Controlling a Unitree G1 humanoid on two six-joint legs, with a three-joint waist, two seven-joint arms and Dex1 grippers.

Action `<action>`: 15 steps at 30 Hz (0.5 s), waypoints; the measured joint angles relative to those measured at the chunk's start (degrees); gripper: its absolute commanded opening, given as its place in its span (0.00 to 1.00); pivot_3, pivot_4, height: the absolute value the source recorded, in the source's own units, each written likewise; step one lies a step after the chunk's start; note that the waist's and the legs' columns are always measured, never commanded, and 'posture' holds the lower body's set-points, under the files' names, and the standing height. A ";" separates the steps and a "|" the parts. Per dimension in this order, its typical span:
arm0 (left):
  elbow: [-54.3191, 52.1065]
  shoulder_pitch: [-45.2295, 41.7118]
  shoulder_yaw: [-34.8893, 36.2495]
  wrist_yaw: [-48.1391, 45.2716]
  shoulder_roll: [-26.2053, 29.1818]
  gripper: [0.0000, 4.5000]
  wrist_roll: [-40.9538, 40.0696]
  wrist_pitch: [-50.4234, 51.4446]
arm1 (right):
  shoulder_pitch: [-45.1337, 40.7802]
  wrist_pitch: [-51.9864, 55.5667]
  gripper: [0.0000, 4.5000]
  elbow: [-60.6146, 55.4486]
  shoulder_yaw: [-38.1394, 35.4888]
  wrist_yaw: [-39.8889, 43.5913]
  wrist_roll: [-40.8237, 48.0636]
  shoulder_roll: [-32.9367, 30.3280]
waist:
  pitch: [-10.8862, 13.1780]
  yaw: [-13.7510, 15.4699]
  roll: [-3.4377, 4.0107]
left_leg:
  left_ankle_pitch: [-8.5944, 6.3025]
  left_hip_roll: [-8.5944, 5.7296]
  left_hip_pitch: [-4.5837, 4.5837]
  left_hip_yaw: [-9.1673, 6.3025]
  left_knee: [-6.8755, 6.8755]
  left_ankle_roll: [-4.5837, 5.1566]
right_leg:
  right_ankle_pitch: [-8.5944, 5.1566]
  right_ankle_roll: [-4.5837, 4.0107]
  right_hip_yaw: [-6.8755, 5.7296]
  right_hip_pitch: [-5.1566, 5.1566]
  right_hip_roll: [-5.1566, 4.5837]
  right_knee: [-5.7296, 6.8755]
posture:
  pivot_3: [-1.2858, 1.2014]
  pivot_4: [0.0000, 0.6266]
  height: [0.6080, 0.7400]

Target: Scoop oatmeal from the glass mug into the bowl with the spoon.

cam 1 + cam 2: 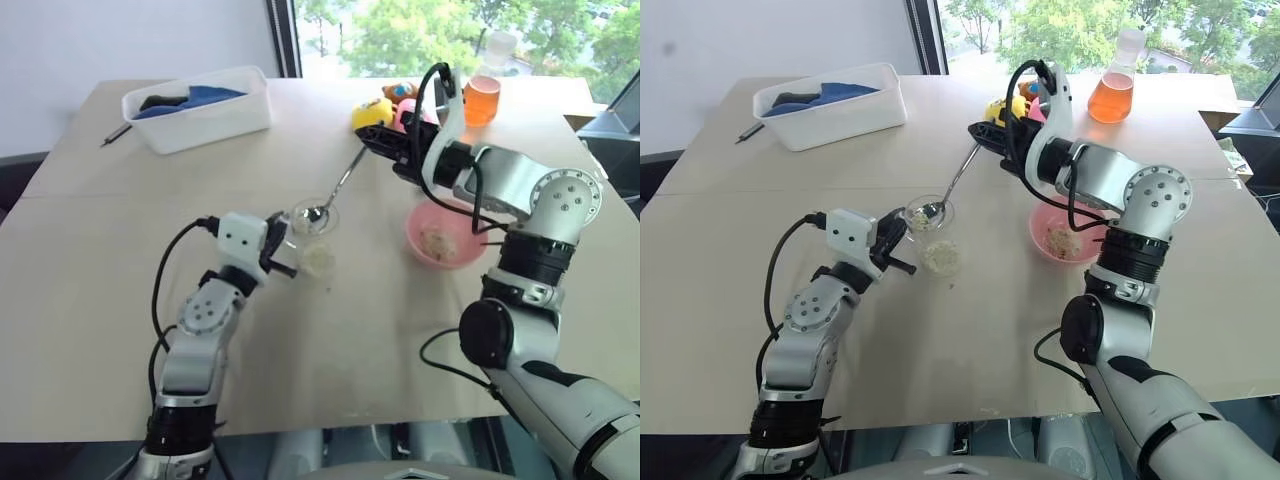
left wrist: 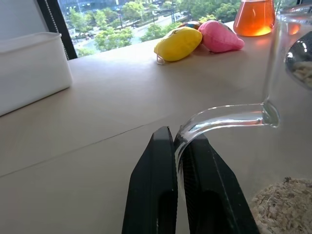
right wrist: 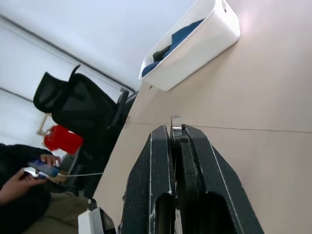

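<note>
The glass mug (image 1: 315, 238) stands left of the table's middle, with pale oatmeal (image 1: 940, 258) in its bottom. My left gripper (image 2: 178, 139) is shut on the mug's curved handle (image 2: 219, 118). My right gripper (image 1: 373, 140) is shut on the top of the spoon's handle (image 3: 175, 122). The spoon (image 1: 340, 180) slants down from it. Its oval end (image 1: 929, 211) sits at the mug's mouth with some oatmeal on it. The pink bowl (image 1: 420, 238) lies to the right of the mug, under my right forearm, and holds a small heap of oatmeal (image 1: 438, 240).
A white tub (image 1: 200, 105) with blue cloth and a dark pen (image 1: 115, 133) lie at the far left. Yellow (image 2: 178, 43) and pink (image 2: 219, 36) soft toys and a flask of orange liquid (image 1: 482, 95) stand at the far edge. A person's hands (image 3: 24, 173) hold a phone beyond the table.
</note>
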 measured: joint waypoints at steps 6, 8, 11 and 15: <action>2.08 -0.54 -0.47 0.12 -1.12 0.03 0.13 -2.36 | -0.20 -0.32 0.00 1.72 -1.55 -5.01 5.10 -0.75 | 0.00 -0.16 0.00 | 0.00 0.00 0.00 0.00 -0.04 0.00 | 0.00 0.00 0.00 0.00 0.00 0.00 | 0.52 0.24 1.00; 3.12 -1.03 -0.48 0.37 -1.96 0.03 0.07 -3.05 | -0.20 -0.98 0.00 1.88 -1.69 -6.60 7.55 -1.44 | 0.00 -0.14 0.00 | 0.00 0.00 0.00 0.00 -0.03 0.00 | 0.00 0.00 0.00 0.00 0.00 0.00 | 0.52 0.24 1.00; 4.25 -2.04 -0.43 0.76 -2.99 0.03 -0.05 -3.24 | -0.17 -1.85 0.00 1.98 -1.58 -8.20 10.51 -1.98 | 0.00 -0.07 0.00 | 0.00 0.00 0.00 0.00 -0.03 0.00 | 0.00 0.00 0.00 0.00 0.00 0.00 | 0.52 0.24 1.00; 5.41 -3.11 -0.44 0.77 -3.59 0.03 -0.55 -3.36 | 0.09 -3.53 0.00 1.98 -0.96 -9.74 13.58 -2.80 | 0.00 -0.15 0.00 | 0.00 0.00 0.00 0.00 -0.04 0.00 | 0.00 0.00 0.00 0.00 0.00 -0.01 | 0.52 0.24 1.00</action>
